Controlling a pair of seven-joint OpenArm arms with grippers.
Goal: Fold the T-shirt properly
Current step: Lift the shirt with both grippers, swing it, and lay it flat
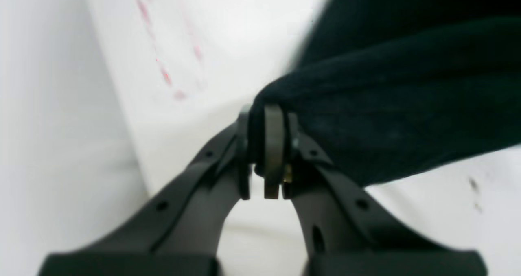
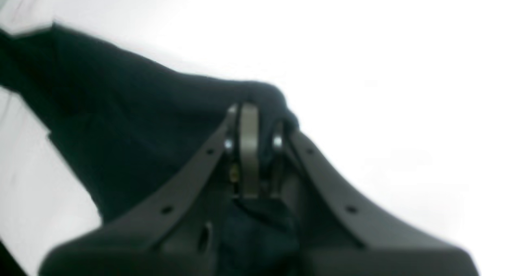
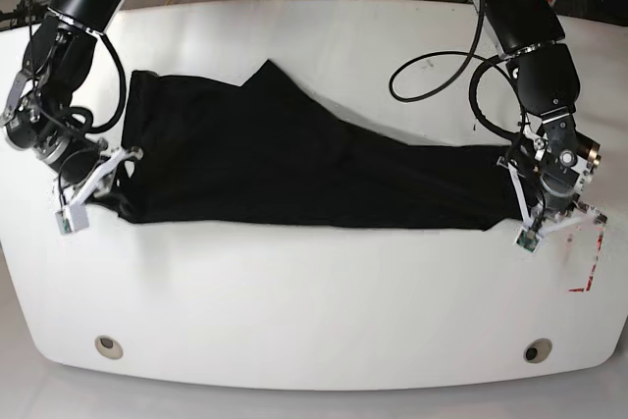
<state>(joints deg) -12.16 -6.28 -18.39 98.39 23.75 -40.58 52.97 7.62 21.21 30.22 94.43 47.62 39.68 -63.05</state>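
Nearest me on the white table there is only bare surface and two small round fittings along the front edge; a little further in, my left gripper is clenched on the end of the T-shirt at the base view's right, and the left wrist view confirms it, the jaws pinched tight with a wad of black cloth bulging past them; my right gripper is likewise clamped on the opposite end at the view's left, cloth bunched between its jaws (both wrist views are blurred, so I cannot say how many layers each one has); the shirt itself lies stretched as a long black band across the middle of the table, its near edge fairly straight, its far edge peaking into a loose flap toward the back; to do this fold well, I judge I should keep even tension between both arms, lift them together at matched height, and carry the near edge over without letting that far flap drag or wrinkle.
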